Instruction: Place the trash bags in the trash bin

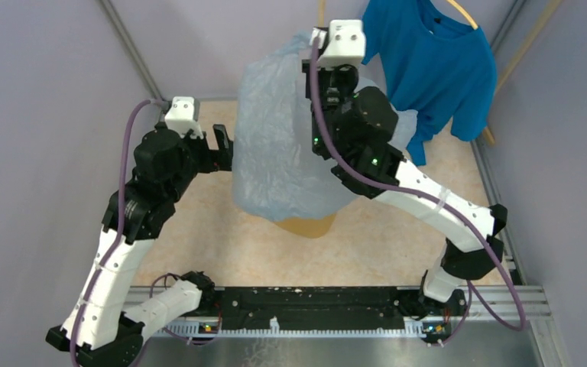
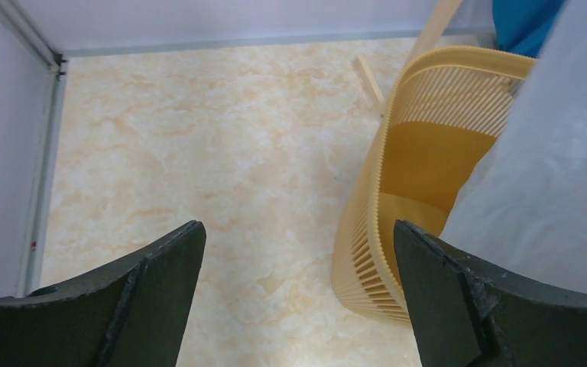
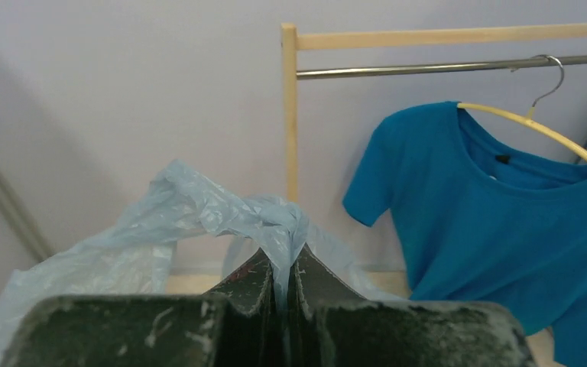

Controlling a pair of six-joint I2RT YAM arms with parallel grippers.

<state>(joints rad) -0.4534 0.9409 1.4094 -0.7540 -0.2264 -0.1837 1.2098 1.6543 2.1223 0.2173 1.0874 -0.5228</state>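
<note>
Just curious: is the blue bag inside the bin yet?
Mostly out: the bag hangs from the right pincer over the bin; lower end hidden.

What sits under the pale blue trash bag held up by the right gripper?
The yellow-orange trash bin; only its near edge shows below the trash bag. The bag covers its rim and inside from above.

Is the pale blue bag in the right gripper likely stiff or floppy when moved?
Probably floppy: the trash bag hangs in loose folds from the shut right gripper. Likely light: the film is thin and see-through. It spreads wider than the trash bin, so it may snag on the rim.
</note>
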